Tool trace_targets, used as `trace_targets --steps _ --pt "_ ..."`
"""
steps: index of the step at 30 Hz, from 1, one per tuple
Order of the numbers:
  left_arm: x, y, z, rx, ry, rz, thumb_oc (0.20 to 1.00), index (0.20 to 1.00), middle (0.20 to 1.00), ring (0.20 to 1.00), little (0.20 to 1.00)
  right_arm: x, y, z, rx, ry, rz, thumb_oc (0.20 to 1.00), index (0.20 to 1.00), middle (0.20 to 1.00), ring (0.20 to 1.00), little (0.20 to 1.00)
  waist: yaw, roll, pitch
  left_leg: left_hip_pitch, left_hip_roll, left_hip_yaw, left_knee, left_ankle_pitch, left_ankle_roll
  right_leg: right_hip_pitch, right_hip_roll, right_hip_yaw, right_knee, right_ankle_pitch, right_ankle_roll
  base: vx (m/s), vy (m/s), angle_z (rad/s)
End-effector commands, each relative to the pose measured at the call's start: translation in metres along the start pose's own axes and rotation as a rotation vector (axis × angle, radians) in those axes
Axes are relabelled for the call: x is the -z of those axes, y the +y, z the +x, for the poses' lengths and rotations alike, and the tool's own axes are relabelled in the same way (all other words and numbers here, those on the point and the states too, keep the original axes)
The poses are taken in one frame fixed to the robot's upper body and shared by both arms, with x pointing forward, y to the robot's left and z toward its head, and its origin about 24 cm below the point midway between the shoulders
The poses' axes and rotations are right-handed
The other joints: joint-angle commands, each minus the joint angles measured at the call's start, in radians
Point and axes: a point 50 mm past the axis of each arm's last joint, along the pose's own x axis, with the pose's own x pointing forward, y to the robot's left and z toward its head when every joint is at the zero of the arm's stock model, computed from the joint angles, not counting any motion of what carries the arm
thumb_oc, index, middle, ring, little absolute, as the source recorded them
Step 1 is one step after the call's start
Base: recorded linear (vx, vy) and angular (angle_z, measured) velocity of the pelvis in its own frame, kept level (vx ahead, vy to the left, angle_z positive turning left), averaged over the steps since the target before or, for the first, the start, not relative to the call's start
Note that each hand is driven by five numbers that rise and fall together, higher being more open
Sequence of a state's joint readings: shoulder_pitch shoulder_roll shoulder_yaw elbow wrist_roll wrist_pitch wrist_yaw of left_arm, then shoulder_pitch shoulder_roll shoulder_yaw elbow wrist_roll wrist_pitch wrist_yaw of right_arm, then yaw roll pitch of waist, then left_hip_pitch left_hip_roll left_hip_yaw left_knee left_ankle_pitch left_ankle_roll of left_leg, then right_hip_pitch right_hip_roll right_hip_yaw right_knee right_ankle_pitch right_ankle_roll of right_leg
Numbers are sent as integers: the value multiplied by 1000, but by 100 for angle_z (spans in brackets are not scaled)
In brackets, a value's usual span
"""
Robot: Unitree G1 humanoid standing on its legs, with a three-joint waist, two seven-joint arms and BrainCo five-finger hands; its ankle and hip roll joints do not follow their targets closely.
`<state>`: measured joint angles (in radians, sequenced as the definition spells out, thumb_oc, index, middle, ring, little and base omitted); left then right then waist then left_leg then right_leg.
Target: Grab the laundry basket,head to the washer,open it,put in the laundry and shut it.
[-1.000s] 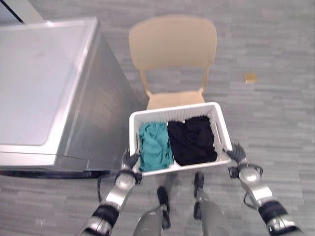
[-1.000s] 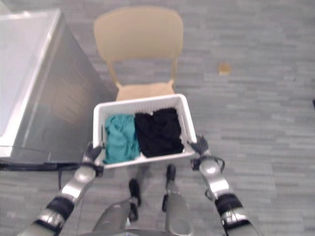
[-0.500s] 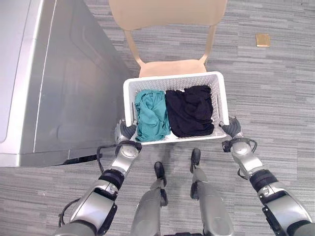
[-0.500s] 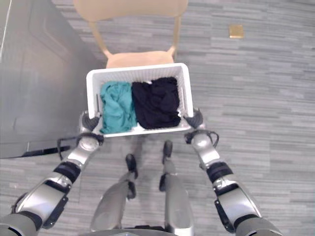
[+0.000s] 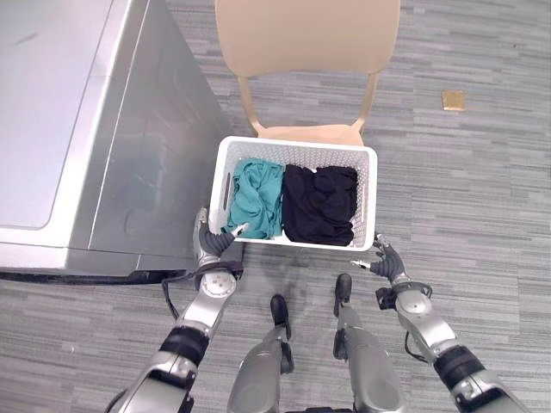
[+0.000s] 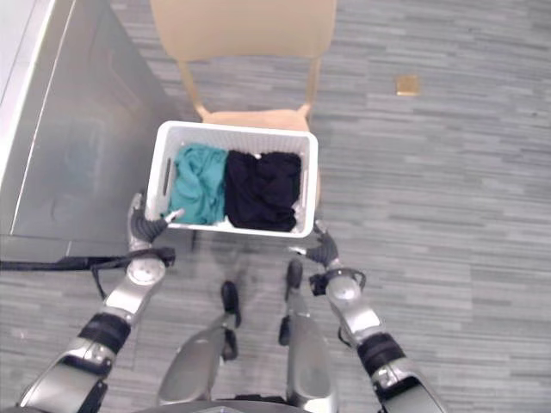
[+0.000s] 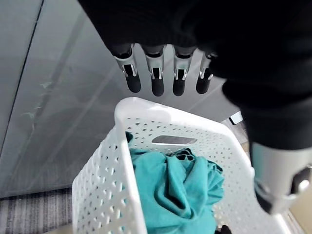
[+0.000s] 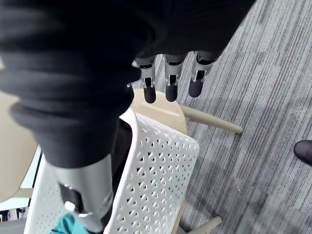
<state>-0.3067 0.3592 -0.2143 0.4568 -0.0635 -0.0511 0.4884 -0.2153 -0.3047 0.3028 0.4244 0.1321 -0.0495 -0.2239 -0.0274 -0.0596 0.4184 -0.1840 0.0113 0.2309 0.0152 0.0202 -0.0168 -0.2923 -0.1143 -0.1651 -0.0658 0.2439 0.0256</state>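
Nearest the robot, the left hand (image 5: 211,243) and right hand (image 5: 384,261) are hanging by the near corners of the white laundry basket (image 5: 366,206), fingers straight and apart, neither one gripping it. The basket is sitting on the tan chair (image 5: 306,39), holding a teal garment (image 5: 254,198) and black clothes (image 5: 319,205). The washer (image 5: 60,120) is standing to the left, just beside the chair.

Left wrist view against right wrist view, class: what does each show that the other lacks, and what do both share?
Left wrist view alone: the grey washer side. Right wrist view alone: the tan chair's legs over striped grey floor, and a dark shoe. Both share the white perforated laundry basket, each with its own robot hand's straight fingers beside the rim.
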Motion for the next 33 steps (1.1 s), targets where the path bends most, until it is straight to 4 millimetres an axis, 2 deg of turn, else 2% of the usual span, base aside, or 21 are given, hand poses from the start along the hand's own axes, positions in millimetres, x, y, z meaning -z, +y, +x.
trace_targets --steps 1,4,6,7,8,10,11,14,15,16,18,20,22,23,24,28,29,31,33 --pt "-4 5 1 15 -63 -12 1000 1000 1000 1000 1000 -24 -21 5 43 -126 26 1000 1000 1000 1000 1000 6 42 -74 -42 28 -28 -18 13 -22 45 -50 -26 162 -255 128 0 0 0" --pt "9 14 -10 35 -32 -28 1000 1000 1000 1000 1000 -18 -40 -4 85 -121 -2 1000 1000 1000 1000 1000 7 43 -85 -21 22 -23 -35 12 -21 62 -52 -32 159 -258 133 7 8 -1" --pt "24 21 -21 51 21 -39 1000 1000 1000 1000 1000 -10 -54 -13 105 -102 -20 1000 1000 1000 1000 1000 7 45 -96 -6 17 -23 -39 8 -18 74 -56 -37 158 -260 136 26 25 4" --pt "32 24 -27 62 48 -32 1000 1000 1000 1000 1000 -5 -59 -17 112 -86 -31 1000 1000 1000 1000 1000 7 45 -100 1 16 -22 -40 5 -17 81 -59 -41 159 -261 139 0 0 0" --pt "32 24 -27 62 48 -32 1000 1000 1000 1000 1000 -4 -59 -18 112 -85 -31 1000 1000 1000 1000 1000 7 45 -100 2 16 -22 -41 5 -17 82 -59 -41 159 -261 139 0 0 0" --pt "78 36 -59 118 230 -2 1000 1000 1000 1000 1000 26 -76 -40 114 36 -129 1000 1000 1000 1000 1000 8 47 -120 40 9 -22 -32 -17 -7 113 -67 -50 176 -276 149 19 38 1" --pt "78 36 -59 119 231 -2 1000 1000 1000 1000 1000 26 -76 -40 114 36 -129 1000 1000 1000 1000 1000 8 47 -120 40 9 -22 -32 -17 -7 114 -67 -49 176 -276 149 0 0 0" --pt "111 40 -86 167 381 43 1000 1000 1000 1000 1000 53 -76 -53 76 153 -188 1000 1000 1000 1000 1000 10 56 -124 67 12 -27 -6 -27 1 125 -69 -58 248 -304 150 -32 3 -9" --pt "111 40 -86 167 380 43 1000 1000 1000 1000 1000 53 -76 -53 76 152 -188 1000 1000 1000 1000 1000 10 57 -126 64 13 -26 -6 -25 1 122 -68 -58 246 -301 149 -58 -46 0" --pt "130 42 -101 190 475 57 1000 1000 1000 1000 1000 69 -71 -58 41 216 -224 1000 1000 1000 1000 1000 11 61 -132 81 20 -35 -4 -22 2 126 -50 -49 306 -325 148 -55 -82 7" --pt "147 45 -116 195 562 78 1000 1000 1000 1000 1000 86 -63 -65 8 289 -240 1000 1000 1000 1000 1000 16 61 -149 97 18 -43 -13 -15 -1 157 -11 -40 315 -355 138 -39 -126 12" --pt "158 46 -126 181 626 70 1000 1000 1000 1000 1000 98 -54 -68 -32 338 -240 1000 1000 1000 1000 1000 33 58 -159 103 14 -51 -20 0 -10 201 3 -57 275 -369 125 -47 -163 22" --pt "164 48 -130 175 658 81 1000 1000 1000 1000 1000 105 -46 -70 -64 372 -233 1000 1000 1000 1000 1000 47 57 -172 84 14 -67 -19 25 -25 226 35 -32 200 -370 106 -86 -161 39" --pt "165 48 -132 181 664 84 1000 1000 1000 1000 1000 107 -45 -71 -71 380 -236 1000 1000 1000 1000 1000 55 59 -172 79 13 -68 -14 28 -29 235 36 -40 178 -369 101 -204 -119 36" --pt "169 43 -135 201 690 83 1000 1000 1000 1000 1000 108 -43 -69 -78 390 -236 1000 1000 1000 1000 1000 70 67 -160 22 14 -79 18 52 -50 246 33 -72 133 -362 91 -174 -80 41" --pt "170 39 -134 221 694 95 1000 1000 1000 1000 1000 107 -44 -66 -78 393 -248 1000 1000 1000 1000 1000 70 76 -154 -16 19 -80 38 57 -70 234 20 -110 115 -354 84 -163 27 62" --pt "167 35 -133 237 679 93 1000 1000 1000 1000 1000 107 -43 -65 -77 394 -251 1000 1000 1000 1000 1000 63 75 -158 -7 50 -38 45 37 -66 223 -7 -155 103 -334 90 -111 93 61" --pt "167 32 -135 246 685 85 1000 1000 1000 1000 1000 107 -42 -66 -75 390 -242 1000 1000 1000 1000 1000 52 70 -165 17 90 -21 51 23 -66 222 -31 -185 99 -321 94 -78 137 85" --pt "167 28 -135 252 688 76 1000 1000 1000 1000 1000 109 -42 -67 -68 401 -230 1000 1000 1000 1000 1000 36 67 -171 40 156 3 53 37 -81 232 -59 -220 100 -316 98 35 174 68"
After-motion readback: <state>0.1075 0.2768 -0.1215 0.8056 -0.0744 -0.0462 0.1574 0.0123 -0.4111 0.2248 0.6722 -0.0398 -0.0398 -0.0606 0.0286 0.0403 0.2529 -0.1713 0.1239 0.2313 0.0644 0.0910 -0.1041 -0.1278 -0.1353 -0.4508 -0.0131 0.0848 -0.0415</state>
